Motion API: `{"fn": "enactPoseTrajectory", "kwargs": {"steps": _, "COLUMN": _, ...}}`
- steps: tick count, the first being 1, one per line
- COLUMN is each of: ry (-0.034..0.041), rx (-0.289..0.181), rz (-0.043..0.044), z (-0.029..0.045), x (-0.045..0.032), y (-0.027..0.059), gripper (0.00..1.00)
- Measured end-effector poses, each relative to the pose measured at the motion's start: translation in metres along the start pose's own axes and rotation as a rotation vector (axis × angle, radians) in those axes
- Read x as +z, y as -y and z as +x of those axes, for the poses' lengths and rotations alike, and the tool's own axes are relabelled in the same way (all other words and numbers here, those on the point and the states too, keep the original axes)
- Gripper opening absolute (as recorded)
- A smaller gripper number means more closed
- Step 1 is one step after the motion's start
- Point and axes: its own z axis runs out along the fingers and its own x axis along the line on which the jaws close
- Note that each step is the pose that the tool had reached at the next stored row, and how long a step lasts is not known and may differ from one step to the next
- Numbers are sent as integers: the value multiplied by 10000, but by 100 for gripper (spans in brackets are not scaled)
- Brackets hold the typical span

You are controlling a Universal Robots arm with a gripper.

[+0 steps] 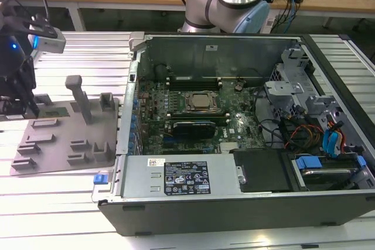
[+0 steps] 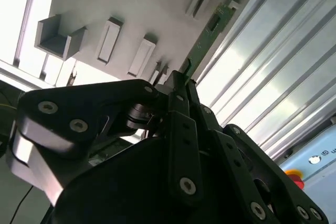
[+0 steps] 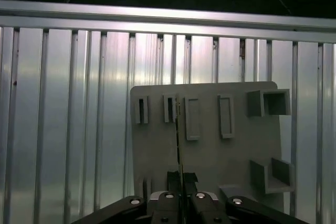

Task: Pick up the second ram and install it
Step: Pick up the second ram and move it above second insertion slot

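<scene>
The second ram (image 2: 206, 34) is a thin green board stick, and in the first wrist view it appears edge-on as a dark line (image 3: 178, 145). My gripper (image 3: 181, 181) is shut on its near end, with the black fingers (image 2: 178, 95) pressed on both flat sides. The stick's far end reaches to the narrow holders on the grey fixture plate (image 3: 210, 156). In the exterior view the gripper (image 1: 20, 108) hangs over the plate's edge (image 1: 64, 144) at that view's left, well away from the open computer case (image 1: 234, 203).
The grey plate carries a tall post (image 1: 79, 95) and several raised rectangular holders (image 2: 109, 40). It lies on a ribbed metal table (image 3: 63, 119). Inside the case, the motherboard holds a CPU socket (image 1: 200, 101), long black slots (image 1: 199, 79) and a black-shrouded card (image 1: 190, 128). The robot base (image 1: 225, 1) stands behind the case.
</scene>
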Motion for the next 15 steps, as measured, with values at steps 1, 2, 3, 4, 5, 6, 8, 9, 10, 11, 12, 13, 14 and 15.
{"fn": "enactPoseTrajectory", "kwargs": {"steps": 1, "ry": 0, "rx": 0, "rz": 0, "z": -1, "x": -24, "y": -1, "gripper": 11}}
{"fn": "enactPoseTrajectory", "kwargs": {"steps": 2, "ry": 0, "rx": 0, "rz": 1, "z": -3, "x": -64, "y": -3, "gripper": 11}}
{"fn": "enactPoseTrajectory", "kwargs": {"steps": 3, "ry": 0, "rx": 0, "rz": 0, "z": -4, "x": -100, "y": -4, "gripper": 11}}
{"fn": "enactPoseTrajectory", "kwargs": {"steps": 4, "ry": 0, "rx": 1, "rz": 0, "z": -6, "x": -147, "y": -7, "gripper": 11}}
{"fn": "enactPoseTrajectory", "kwargs": {"steps": 5, "ry": 0, "rx": 0, "rz": 1, "z": -7, "x": -178, "y": -8, "gripper": 11}}
{"fn": "enactPoseTrajectory", "kwargs": {"steps": 6, "ry": 0, "rx": 0, "rz": 0, "z": -8, "x": -208, "y": -9, "gripper": 11}}
{"fn": "enactPoseTrajectory", "kwargs": {"steps": 8, "ry": 0, "rx": 0, "rz": 0, "z": -10, "x": -259, "y": -11, "gripper": 11}}
{"fn": "enactPoseTrajectory", "kwargs": {"steps": 9, "ry": 1, "rx": 0, "rz": 0, "z": -11, "x": -273, "y": -12, "gripper": 11}}
{"fn": "enactPoseTrajectory", "kwargs": {"steps": 10, "ry": 0, "rx": 0, "rz": 0, "z": -11, "x": -289, "y": -13, "gripper": 11}}
{"fn": "enactPoseTrajectory", "kwargs": {"steps": 11, "ry": 0, "rx": 0, "rz": 0, "z": -12, "x": -313, "y": -14, "gripper": 11}}
{"fn": "enactPoseTrajectory", "kwargs": {"steps": 12, "ry": 0, "rx": 0, "rz": 0, "z": -13, "x": -328, "y": -14, "gripper": 11}}
{"fn": "enactPoseTrajectory", "kwargs": {"steps": 13, "ry": 1, "rx": 0, "rz": 0, "z": -14, "x": -362, "y": -16, "gripper": 11}}
{"fn": "enactPoseTrajectory", "kwargs": {"steps": 14, "ry": 0, "rx": 0, "rz": -1, "z": -16, "x": -403, "y": -17, "gripper": 11}}
{"fn": "enactPoseTrajectory", "kwargs": {"steps": 15, "ry": 0, "rx": 0, "rz": 0, "z": -16, "x": -415, "y": -18, "gripper": 11}}
